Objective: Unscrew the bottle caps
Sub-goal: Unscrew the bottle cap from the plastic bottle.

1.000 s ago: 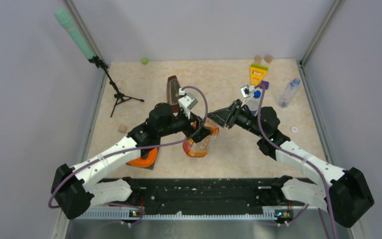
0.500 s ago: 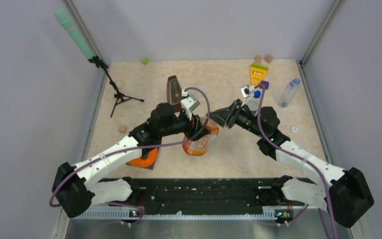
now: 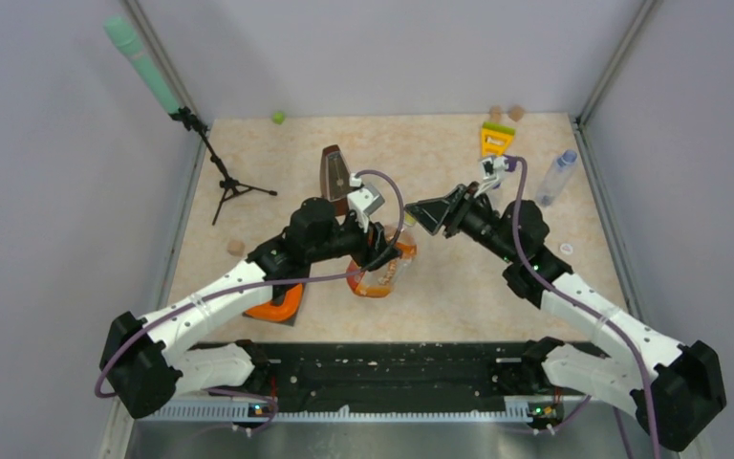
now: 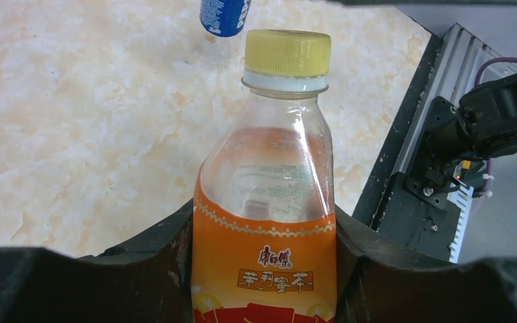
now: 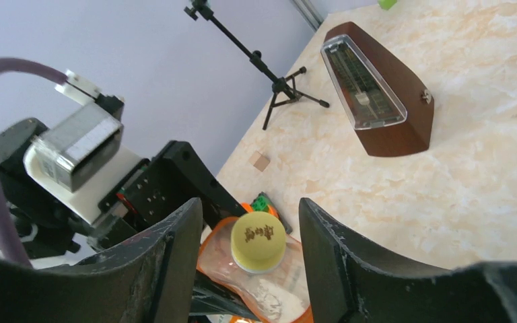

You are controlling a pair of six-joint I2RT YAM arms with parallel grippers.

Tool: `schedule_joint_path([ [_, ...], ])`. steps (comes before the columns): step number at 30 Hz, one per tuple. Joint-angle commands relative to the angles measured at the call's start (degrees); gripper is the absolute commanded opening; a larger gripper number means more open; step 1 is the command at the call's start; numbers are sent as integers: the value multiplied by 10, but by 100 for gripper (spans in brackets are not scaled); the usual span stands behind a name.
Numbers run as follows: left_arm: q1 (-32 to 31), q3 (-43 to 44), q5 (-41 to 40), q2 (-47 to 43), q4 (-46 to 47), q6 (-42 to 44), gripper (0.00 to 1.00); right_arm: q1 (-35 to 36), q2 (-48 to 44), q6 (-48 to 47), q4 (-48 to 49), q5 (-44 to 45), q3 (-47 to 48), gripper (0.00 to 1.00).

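**Orange bottle gripped, yellow cap on**

The pale marbled table carries everything, and both black-and-white arms reach towards its middle. The left gripper is clamped on the squat orange-tinted clear plastic bottle, one finger pressed against each side of the labelled body. It holds the bottle tilted near the table's centre, neck towards the right arm; I cannot tell whether the base rests on the table. The right gripper sits just off the bottle's top with its fingers spread apart.

The brown wooden metronome stands upright just behind the left gripper. The slim unlabelled clear plastic bottle sits by the far right edge, well apart. Only the blue-labelled end of a third bottle shows, beyond the held one.

The round yellow plastic screw cap is seated on the orange bottle's neck, above a white ring. Seen from the right wrist it lies in the gap between the spread fingers, touching neither. A small white cap lies loose on the table, beside the right arm.
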Motion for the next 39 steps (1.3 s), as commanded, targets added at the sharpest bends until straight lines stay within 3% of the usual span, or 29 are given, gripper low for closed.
schedule_joint_path([
  [1,1,25,-10,-6,17,12,4,2,9,18,-2,6,37,52],
  [4,0,24,-12,-4,17,16,0,2,24,37,22,3,33,49],
  [14,-4,13,-44,-11,30,5,0,3,72,59,54,-55,37,46],
  [17,-4,13,-43,-10,29,4,0,3,70,59,56,-47,32,34],
  [21,-4,14,-46,-12,27,5,0,3,66,56,54,-40,29,30],
  [24,-4,11,-45,-17,33,1,0,3,65,50,59,-48,27,7],
  [26,-4,8,-28,-18,45,1,0,3,64,44,76,-64,22,0],
  [39,2,15,193,0,114,-27,0,2,44,10,226,-250,-8,0],
])
